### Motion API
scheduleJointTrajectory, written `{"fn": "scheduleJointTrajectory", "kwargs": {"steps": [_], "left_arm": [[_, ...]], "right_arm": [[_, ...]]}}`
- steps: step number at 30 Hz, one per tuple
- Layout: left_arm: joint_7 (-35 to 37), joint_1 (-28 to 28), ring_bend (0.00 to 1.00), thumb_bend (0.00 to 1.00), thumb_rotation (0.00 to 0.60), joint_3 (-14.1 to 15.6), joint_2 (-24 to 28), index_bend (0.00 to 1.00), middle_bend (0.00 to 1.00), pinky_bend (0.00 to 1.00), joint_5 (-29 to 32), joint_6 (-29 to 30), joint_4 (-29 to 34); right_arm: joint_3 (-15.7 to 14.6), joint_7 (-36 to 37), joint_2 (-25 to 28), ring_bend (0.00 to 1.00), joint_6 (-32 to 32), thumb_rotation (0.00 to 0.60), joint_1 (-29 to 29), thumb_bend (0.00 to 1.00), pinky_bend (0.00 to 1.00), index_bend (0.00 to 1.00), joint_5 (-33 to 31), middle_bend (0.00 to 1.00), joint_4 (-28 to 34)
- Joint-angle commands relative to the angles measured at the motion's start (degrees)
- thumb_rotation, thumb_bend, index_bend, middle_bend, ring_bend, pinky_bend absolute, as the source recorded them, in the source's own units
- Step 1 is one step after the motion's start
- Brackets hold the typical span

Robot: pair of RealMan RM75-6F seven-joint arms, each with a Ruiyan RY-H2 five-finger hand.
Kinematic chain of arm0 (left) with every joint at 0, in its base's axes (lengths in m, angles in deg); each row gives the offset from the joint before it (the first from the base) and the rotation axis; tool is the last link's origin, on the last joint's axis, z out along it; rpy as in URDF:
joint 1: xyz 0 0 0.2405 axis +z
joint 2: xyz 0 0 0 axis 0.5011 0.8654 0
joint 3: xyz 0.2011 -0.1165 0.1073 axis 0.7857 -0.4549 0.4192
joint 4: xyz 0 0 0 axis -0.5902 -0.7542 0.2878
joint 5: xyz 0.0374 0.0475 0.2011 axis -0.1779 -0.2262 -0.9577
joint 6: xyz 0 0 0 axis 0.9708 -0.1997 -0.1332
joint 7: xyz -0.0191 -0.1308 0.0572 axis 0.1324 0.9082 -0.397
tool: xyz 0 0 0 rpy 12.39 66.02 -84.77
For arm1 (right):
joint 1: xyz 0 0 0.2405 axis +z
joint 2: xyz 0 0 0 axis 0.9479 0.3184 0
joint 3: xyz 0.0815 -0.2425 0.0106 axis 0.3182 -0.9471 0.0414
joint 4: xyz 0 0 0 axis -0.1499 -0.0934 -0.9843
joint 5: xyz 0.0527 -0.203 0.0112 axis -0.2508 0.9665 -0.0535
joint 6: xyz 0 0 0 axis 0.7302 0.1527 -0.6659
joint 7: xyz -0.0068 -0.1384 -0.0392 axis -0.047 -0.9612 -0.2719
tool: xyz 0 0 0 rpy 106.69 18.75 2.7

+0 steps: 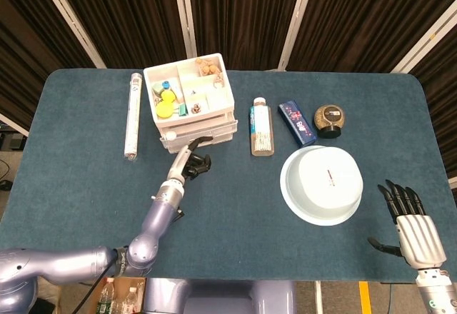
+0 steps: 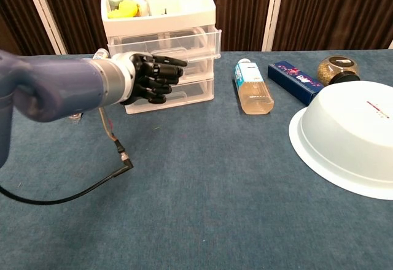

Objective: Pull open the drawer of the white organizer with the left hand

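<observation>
A: Colours? Table (image 1: 235, 207) is dark teal cloth. Organizer (image 2: 161, 43) white frame, clear drawers (image 2: 184, 40).

B: Top tray contents: yellow piece (image 1: 165, 104), green bits, tan lumps (image 1: 208, 66).

A: Left hand (image 2: 153, 77) black fingers, arm silver-lavender with a black cable (image 2: 73, 187). Right hand (image 1: 414, 232) black fingers, silver-white back.

B: Bowl (image 1: 321, 185) white, small red mark. Bottle (image 1: 261, 128) amber liquid, white cap, teal-and-white label. Box (image 1: 297, 122) navy, red and white print. Jar (image 1: 330, 118) brown-speckled, black lid. Tube (image 1: 132, 114) white.

A: Curtains (image 1: 235, 14) dark brown, white posts.
</observation>
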Motion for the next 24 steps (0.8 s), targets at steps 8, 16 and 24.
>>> {"fn": "scheduleJointTrajectory", "kwargs": {"steps": [8, 16, 24], "left_arm": [[-4.36, 3.75, 0.93, 0.66, 0.6, 8.55, 5.78, 0.08, 0.99, 0.93, -11.95, 0.54, 4.08], [-9.72, 5.5, 0.93, 0.67, 0.6, 14.81, 9.14, 0.18, 0.99, 0.93, -27.21, 6.04, 6.83], [-17.29, 3.94, 0.94, 0.69, 0.6, 12.43, 10.44, 0.2, 1.0, 0.93, -27.78, 10.19, 8.08]], "right_arm": [[0.03, -0.35, -0.18, 0.0, 0.16, 0.6, 0.04, 0.11, 0.0, 0.0, -0.22, 0.0, -0.02], [-0.02, -0.59, -0.28, 0.0, 0.24, 0.6, 0.09, 0.11, 0.0, 0.0, -0.13, 0.0, 0.02], [0.01, -0.56, -0.32, 0.0, 0.6, 0.6, 0.25, 0.11, 0.0, 0.0, -0.35, 0.0, 0.07]]}}
